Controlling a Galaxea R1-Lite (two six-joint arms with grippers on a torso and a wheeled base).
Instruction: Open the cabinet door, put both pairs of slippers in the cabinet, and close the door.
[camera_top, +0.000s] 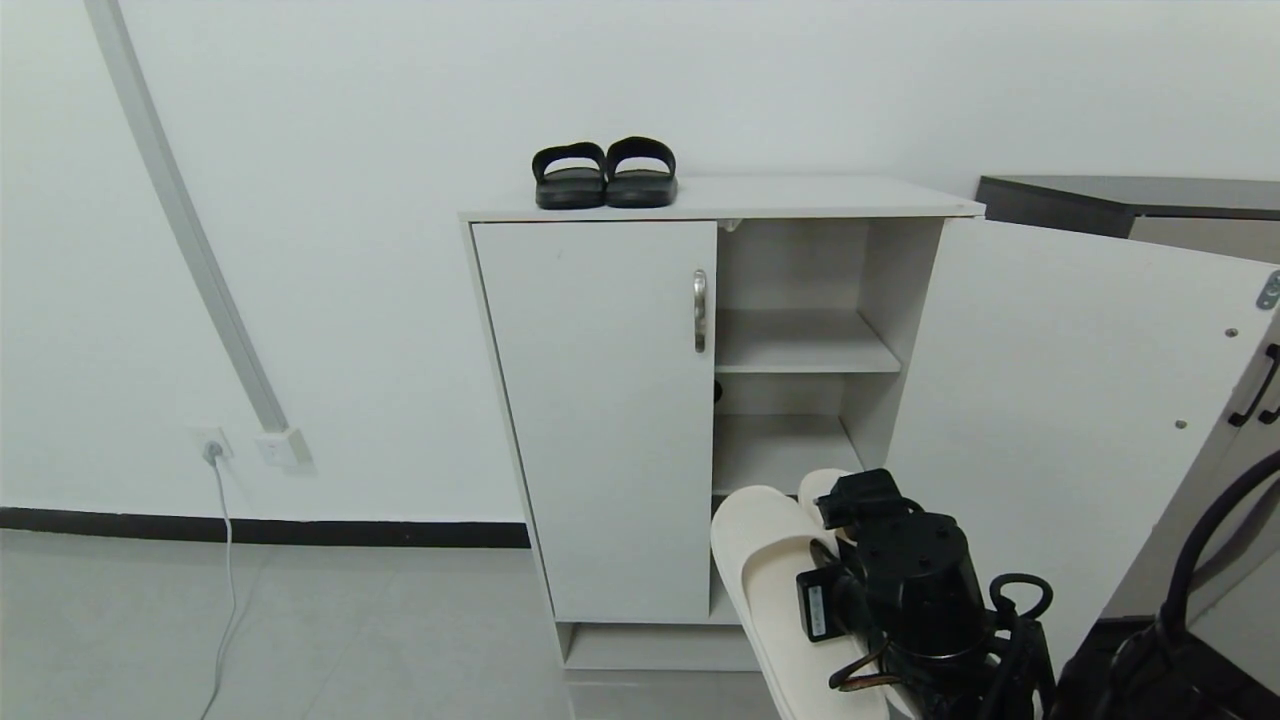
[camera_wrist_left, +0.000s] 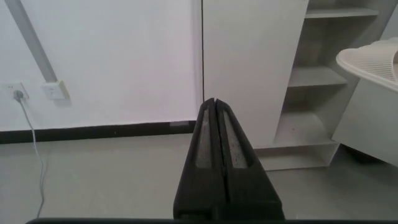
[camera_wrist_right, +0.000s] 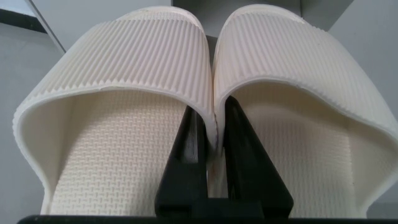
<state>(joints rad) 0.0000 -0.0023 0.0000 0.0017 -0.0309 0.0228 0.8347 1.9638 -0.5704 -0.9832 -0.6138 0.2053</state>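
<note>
A white cabinet (camera_top: 600, 420) stands against the wall with its right door (camera_top: 1050, 400) swung wide and its left door closed. A pair of black slippers (camera_top: 605, 173) rests on the cabinet top. My right gripper (camera_wrist_right: 213, 134) is shut on the inner edges of a pair of cream slippers (camera_wrist_right: 211, 93), holding them side by side in front of the lower open shelves (camera_top: 790, 450); the cream slippers (camera_top: 790, 590) show low in the head view. My left gripper (camera_wrist_left: 214, 106) is shut with nothing in it, well above the floor, left of the cabinet opening.
A wall socket with a cable (camera_top: 212, 452) sits low on the wall at the left. A dark-topped unit (camera_top: 1130, 205) stands behind the open door. The cabinet shelves (camera_wrist_left: 317, 78) are bare. Grey tiled floor (camera_top: 250, 630) lies open to the left.
</note>
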